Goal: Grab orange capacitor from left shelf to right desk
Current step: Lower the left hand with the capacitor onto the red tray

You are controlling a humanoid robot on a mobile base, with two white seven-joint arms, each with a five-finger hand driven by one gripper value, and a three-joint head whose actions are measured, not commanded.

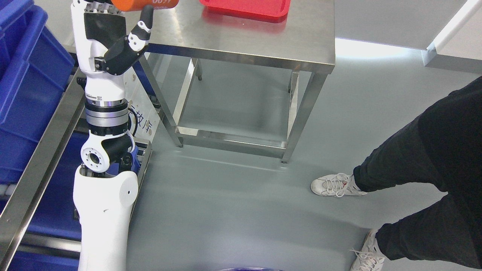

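Left hand [113,34] grips orange capacitor [145,3] — long axis sideways.

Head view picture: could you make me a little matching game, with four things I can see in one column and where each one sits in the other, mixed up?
Things:
1. orange cylindrical capacitor
2. red plastic tray
3. blue plastic bins
4. person's white laced shoes

Places:
A. on the grey floor, at the right
B. in the robot's left hand, at the top edge
C. in the metal shelf, at the left edge
D. on the steel table, at its far side

Pairs: 1-B, 2-D, 3-C, 4-A
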